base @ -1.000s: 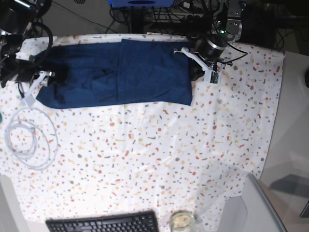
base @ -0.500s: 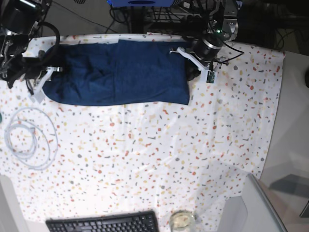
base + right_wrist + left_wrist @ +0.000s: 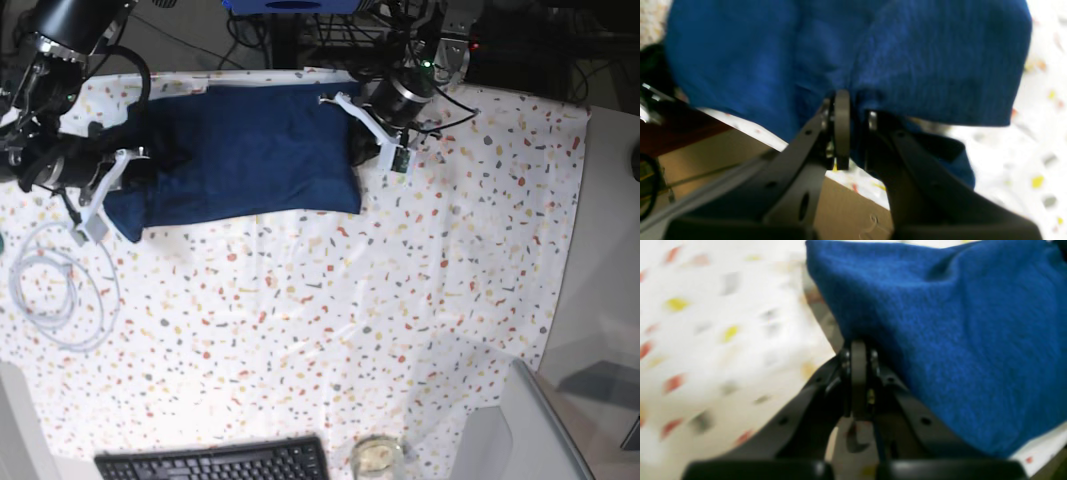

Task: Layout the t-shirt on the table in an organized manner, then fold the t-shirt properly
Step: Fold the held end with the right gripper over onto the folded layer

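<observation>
T-shirt (image 3: 245, 150) edges pinched by left gripper (image 3: 357, 150), right gripper (image 3: 130, 172).

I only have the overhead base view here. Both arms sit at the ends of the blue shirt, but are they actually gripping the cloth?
Observer: Yes. The left gripper is shut on the t-shirt; its fingers pinch the edge.
Operator: And the right?
Observer: The right gripper is also shut, with cloth bunched between its fingers.
Operator: Is the cloth lifted there?
Observer: Yes, the right wrist view shows it hanging above the table.
</observation>
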Tool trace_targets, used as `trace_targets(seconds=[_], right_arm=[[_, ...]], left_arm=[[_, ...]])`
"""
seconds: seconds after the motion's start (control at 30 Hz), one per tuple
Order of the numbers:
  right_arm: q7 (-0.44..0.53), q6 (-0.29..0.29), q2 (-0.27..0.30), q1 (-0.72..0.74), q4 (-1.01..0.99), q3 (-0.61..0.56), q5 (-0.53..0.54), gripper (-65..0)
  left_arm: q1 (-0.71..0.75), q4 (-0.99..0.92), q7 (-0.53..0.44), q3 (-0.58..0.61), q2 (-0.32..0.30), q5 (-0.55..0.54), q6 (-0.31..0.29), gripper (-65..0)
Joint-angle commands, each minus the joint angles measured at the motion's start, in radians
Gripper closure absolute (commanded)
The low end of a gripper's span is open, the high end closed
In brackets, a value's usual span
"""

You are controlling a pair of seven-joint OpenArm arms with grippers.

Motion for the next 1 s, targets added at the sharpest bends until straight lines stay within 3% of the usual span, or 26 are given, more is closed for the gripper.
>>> trace_targets(seconds=[0.0, 0.2, 0.6, 0.97], right_arm=[[0.000, 0.005, -0.001, -0.001, 0.027, -0.030, 0.014, 0.0], [0.000, 0.005, -0.033, -0.038, 0.061, -0.162, 0.014, 0.0], [0.000, 0.005, -0.090, -0.049, 0.092, -0.173, 0.031, 0.0], [0.010, 0.005, -0.093, -0.049, 0.085, -0.313, 0.042, 0.0]], left_arm=[[-0.004, 0.013, -0.023, 0.012, 0.003, -0.006, -0.003, 0.0], [-0.020, 0.022, -0.023, 0.070, 0.002, -0.006, 0.075, 0.0], [-0.029, 0.015, -0.023, 0.122, 0.000, -0.004, 0.076, 0.0], [-0.027, 0.019, -0.023, 0.116, 0.000, -0.004, 0.076, 0.0]])
